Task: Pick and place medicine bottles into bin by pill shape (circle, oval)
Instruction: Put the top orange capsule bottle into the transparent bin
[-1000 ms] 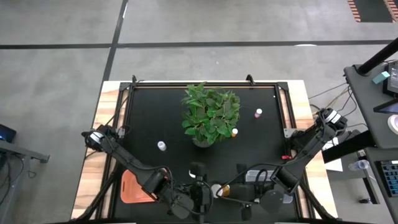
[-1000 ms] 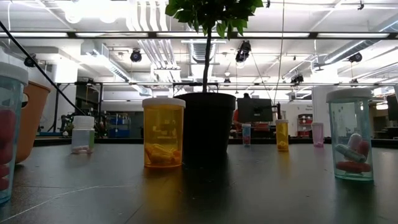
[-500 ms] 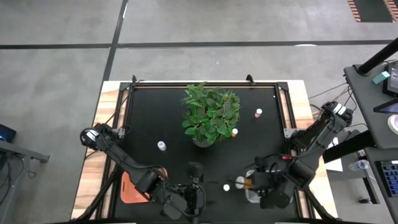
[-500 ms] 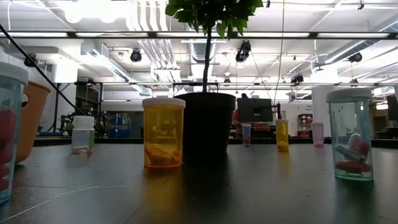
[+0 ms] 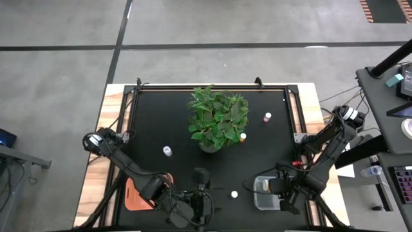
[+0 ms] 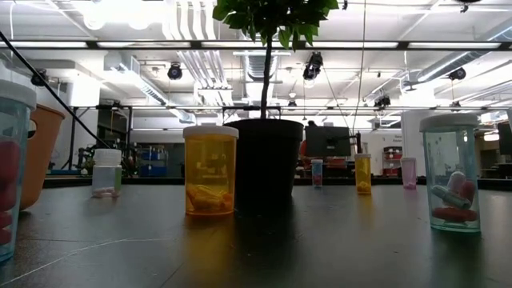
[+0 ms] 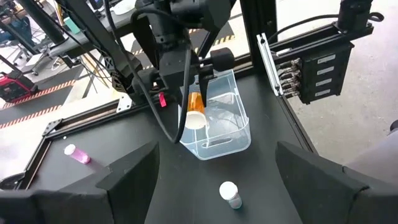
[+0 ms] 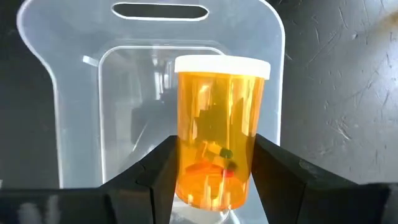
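Black table point(image 5: 161, 122): right fingers point(image 8: 155, 174) clamp orange bottle point(image 8: 219, 134) over clear bin point(image 8: 62, 93); left fingers point(image 7: 130, 174) released.

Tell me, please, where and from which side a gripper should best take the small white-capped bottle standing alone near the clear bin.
Grip the white-capped bottle around its body just under the cap, coming from above: it stands upright with free table all around, apart from the clear bin.
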Robot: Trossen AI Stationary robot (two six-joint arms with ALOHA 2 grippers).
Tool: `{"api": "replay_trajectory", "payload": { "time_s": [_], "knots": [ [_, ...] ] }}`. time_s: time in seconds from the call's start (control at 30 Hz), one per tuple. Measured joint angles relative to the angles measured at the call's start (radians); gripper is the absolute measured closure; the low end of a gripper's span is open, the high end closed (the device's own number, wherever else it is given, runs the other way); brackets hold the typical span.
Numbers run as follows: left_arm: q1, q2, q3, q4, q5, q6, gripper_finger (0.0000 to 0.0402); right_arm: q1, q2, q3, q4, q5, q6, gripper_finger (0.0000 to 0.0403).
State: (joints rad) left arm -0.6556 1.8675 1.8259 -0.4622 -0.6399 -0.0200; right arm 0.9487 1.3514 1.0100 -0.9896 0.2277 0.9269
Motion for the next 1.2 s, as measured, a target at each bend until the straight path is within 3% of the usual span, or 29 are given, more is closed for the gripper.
{"api": "replay_trajectory", "payload": {
  "time_s": [0.37,0.9,1.2],
  "knots": [
    [0.000,0.000,0.000,-0.004,0.000,-0.015,0.0102,-0.007,0.042,-0.014,0.121,0.000,-0.027,0.0232],
    [-0.001,0.000,-0.029,-0.021,0.000,-0.061,0.0102,-0.013,0.157,-0.018,0.105,0.008,-0.074,0.0230],
    [-0.001,0.000,-0.068,-0.033,0.000,-0.132,0.0102,-0.016,0.163,-0.018,0.107,0.009,-0.063,0.0183]
  ]
}}
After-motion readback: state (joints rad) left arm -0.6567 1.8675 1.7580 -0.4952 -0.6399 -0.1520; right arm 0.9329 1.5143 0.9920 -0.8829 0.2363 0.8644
